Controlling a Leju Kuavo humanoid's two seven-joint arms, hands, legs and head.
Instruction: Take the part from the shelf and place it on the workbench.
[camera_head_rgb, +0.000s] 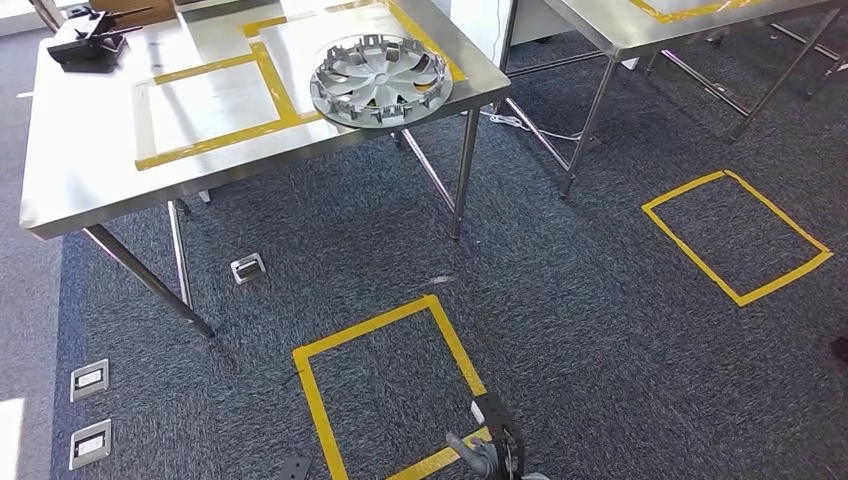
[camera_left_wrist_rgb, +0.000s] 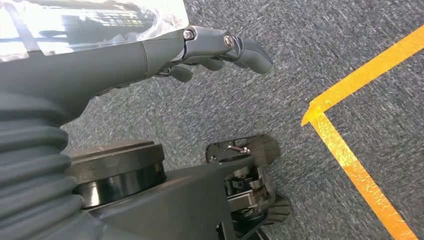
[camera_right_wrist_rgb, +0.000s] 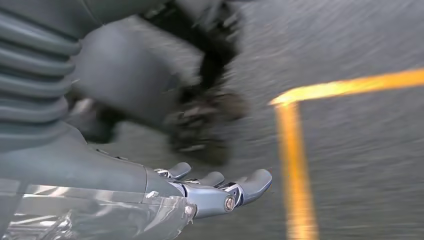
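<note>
Brushed steel workbench (camera_head_rgb: 90, 170), glossy grey plastic part (camera_head_rgb: 380, 80), rough carpet (camera_head_rgb: 580, 300)

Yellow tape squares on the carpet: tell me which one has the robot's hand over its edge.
The nearer yellow tape square, below the steel workbench. A grey hand overlaps its bottom right corner; the far-right square has nothing on it.

Silver, yellow and speckled blue-grey.
Silver-grey wheel cover (camera_head_rgb: 380, 79) on brushed steel desk (camera_head_rgb: 80, 170) marked with yellow tape rectangles (camera_head_rgb: 215, 105); dark blue-grey flecked carpet (camera_head_rgb: 580, 300) with yellow tape squares (camera_head_rgb: 385, 390); black tool (camera_head_rgb: 88, 40) at desk corner; grey left hand (camera_left_wrist_rgb: 220, 47) and grey right hand (camera_right_wrist_rgb: 220, 187); white floor sockets (camera_head_rgb: 90, 378).
</note>
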